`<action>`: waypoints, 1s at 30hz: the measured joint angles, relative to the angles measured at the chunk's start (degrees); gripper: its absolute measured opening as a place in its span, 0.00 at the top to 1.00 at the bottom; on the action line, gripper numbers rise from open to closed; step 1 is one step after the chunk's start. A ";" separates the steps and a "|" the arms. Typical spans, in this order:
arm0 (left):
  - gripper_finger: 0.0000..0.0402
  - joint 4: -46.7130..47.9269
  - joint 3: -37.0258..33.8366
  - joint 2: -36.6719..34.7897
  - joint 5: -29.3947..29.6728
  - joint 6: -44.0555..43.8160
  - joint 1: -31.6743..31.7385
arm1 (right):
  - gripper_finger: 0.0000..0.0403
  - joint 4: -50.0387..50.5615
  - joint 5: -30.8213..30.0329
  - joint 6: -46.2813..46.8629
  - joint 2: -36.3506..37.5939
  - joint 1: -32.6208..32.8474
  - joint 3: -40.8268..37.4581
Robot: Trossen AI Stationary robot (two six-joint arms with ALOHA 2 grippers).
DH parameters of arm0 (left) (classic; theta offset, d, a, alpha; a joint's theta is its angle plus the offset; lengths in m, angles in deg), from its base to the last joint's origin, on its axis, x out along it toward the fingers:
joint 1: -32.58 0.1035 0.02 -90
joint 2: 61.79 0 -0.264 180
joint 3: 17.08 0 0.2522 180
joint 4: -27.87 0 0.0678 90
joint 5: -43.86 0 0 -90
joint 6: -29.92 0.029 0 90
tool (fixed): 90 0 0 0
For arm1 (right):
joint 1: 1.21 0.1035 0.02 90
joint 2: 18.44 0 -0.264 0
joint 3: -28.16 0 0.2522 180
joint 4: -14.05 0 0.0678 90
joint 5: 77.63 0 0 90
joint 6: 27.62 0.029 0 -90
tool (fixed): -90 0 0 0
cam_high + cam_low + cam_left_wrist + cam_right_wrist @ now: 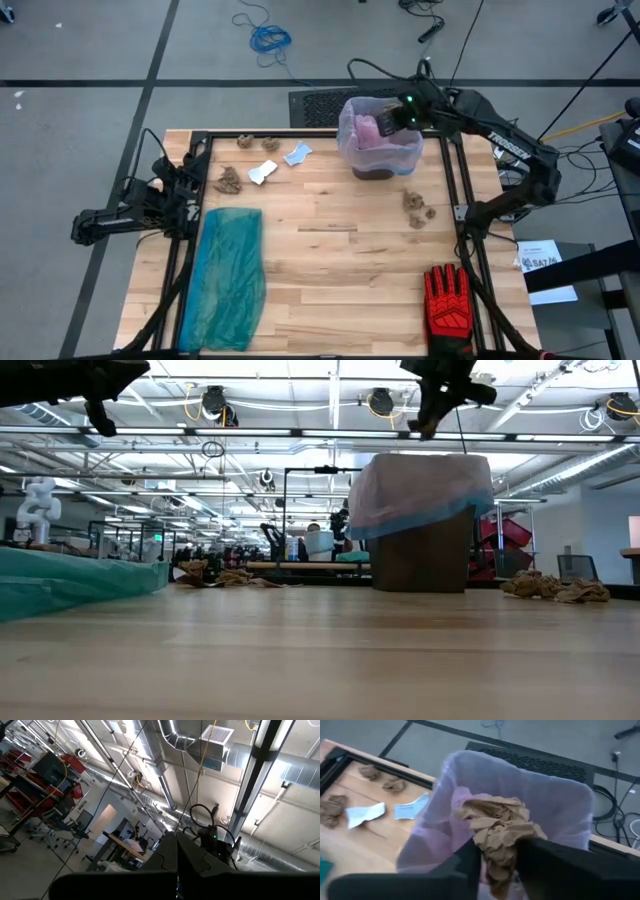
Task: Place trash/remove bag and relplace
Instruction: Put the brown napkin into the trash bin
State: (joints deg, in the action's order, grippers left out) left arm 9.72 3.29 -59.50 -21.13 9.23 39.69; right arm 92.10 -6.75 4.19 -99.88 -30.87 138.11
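Note:
A bin lined with the pinkish bag (378, 148) stands on the table's far right; its blue rim shows in the low view (405, 522). My right gripper (499, 867) hovers over the bin's mouth (402, 112), shut on a crumpled brown paper wad (495, 827). More trash lies on the wood: brown wads (229, 180) (418, 207) (257, 143), a white scrap (263, 173) and a pale-blue scrap (298, 154). My left gripper (177, 865) waits shut at the table's left edge (185, 190), pointing up at the ceiling. My right gripper pinches the brown wad's lower part (496, 857) between its two fingers, coming slanting down from the table's right side. Most of the wad bulges out beyond the fingertips. It is lifted clear, above the open bag (560, 805).
A teal-green plastic bag (228, 275) lies flat along the near left. A red-and-black glove (447, 300) rests at the near right corner. Black frame rails (455, 180) run along the table's sides. Bare wood (330, 260) spans the middle.

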 joint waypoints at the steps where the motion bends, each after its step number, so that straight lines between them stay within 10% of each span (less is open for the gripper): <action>1: 1.00 -0.01 0.00 0.00 0.00 0.00 -0.01 | 0.69 -0.06 0.00 -0.05 -0.01 -0.19 0.00; 12: 1.00 -0.09 0.00 0.00 0.00 -0.01 -0.01 | 0.27 2.44 5.03 0.76 0.23 -0.09 0.04; 18: 1.00 -0.20 0.00 0.00 -0.08 -0.04 -0.01 | 0.30 18.33 16.06 8.66 0.37 9.20 0.07; 30: 1.00 -0.52 0.00 0.00 -0.72 -0.04 -0.01 | 0.42 22.96 11.27 23.86 1.52 25.89 -17.72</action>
State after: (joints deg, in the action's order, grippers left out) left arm 9.20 3.29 -59.50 -21.85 9.18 39.67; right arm 115.05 4.52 28.05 -98.36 -4.98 120.38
